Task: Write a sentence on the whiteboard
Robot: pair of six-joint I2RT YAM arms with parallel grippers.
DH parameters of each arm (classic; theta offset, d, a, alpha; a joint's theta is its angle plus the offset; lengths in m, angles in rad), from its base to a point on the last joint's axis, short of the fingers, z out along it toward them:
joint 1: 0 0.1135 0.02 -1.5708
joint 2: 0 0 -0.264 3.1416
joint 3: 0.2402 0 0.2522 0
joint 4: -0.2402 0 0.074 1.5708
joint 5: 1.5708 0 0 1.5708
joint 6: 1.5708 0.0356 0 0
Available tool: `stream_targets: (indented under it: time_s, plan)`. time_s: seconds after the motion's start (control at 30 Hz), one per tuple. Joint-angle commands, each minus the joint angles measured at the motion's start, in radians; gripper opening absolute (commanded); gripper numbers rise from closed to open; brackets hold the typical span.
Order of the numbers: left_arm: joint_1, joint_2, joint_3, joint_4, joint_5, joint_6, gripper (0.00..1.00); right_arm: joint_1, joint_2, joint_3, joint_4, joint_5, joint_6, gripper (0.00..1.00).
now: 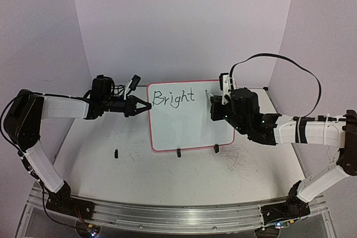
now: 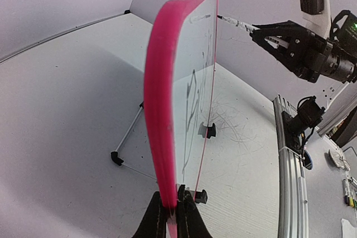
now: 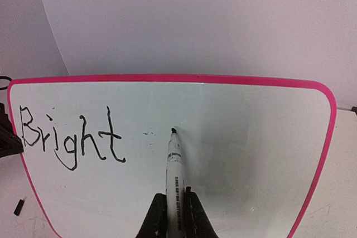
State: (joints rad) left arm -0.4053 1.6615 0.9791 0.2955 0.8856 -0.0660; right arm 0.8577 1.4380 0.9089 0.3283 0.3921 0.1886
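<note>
The whiteboard (image 1: 189, 121) with a pink frame stands upright mid-table on black clip feet. One black word, "Bright" (image 1: 173, 97), is written at its upper left and also reads clearly in the right wrist view (image 3: 70, 137). My left gripper (image 1: 146, 105) is shut on the board's left edge (image 2: 167, 137). My right gripper (image 3: 176, 210) is shut on a white marker (image 3: 174, 165), whose black tip sits at or just off the board surface right of the word, beside a few small black specks (image 3: 148, 134). From the left wrist view, the marker (image 2: 240, 24) points at the board's top.
A loose black marker cap lies on the table left of the board's front. Two clip feet (image 1: 178, 152) (image 1: 216, 149) stick out at the board's base, a wire stand (image 2: 125, 149) behind it. White walls enclose the back and sides. Old scribble marks (image 1: 240, 160) show in a few patches of the table.
</note>
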Motion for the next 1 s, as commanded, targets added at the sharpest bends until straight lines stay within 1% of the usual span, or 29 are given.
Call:
stream_targets:
  time_s: [0.0,0.3,0.67,0.97]
  plan:
    - [0.005,-0.049,0.007,0.059,-0.033,0.057,0.0,-0.006,0.007,0.042,0.041,0.046,0.012,0.0]
    - [0.005,-0.05,0.007,0.058,-0.032,0.059,0.0,-0.013,0.03,0.064,0.042,0.053,0.005,0.0]
    - [0.005,-0.052,0.007,0.058,-0.03,0.06,0.0,-0.013,0.068,0.098,0.018,-0.006,-0.012,0.0]
    - [0.005,-0.051,0.009,0.057,-0.031,0.06,0.0,-0.012,0.059,0.087,-0.026,-0.038,0.007,0.0]
